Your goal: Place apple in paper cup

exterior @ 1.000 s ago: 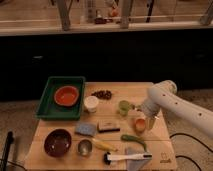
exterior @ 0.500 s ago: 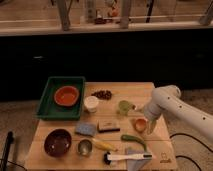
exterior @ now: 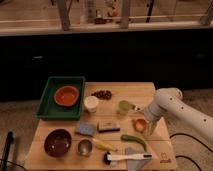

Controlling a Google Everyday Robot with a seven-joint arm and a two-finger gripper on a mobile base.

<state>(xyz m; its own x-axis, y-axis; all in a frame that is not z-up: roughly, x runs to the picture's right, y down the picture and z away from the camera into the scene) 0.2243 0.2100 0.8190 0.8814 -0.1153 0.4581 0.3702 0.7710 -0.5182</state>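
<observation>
Arm (exterior: 175, 107) shifted right, hand (exterior: 145, 126) at round apple (exterior: 139, 123)

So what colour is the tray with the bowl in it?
Green tray, clearest in the camera view. The gripper is by the apple.

bowls: two, orange bowl (exterior: 66, 95), dark bowl (exterior: 57, 142)
cups: two, paper cup (exterior: 91, 103), metal cup (exterior: 84, 146)
mug (exterior: 123, 107): one
apple (exterior: 140, 124): one
tray (exterior: 46, 102): one
pincer (exterior: 145, 128): one, at the apple
</observation>
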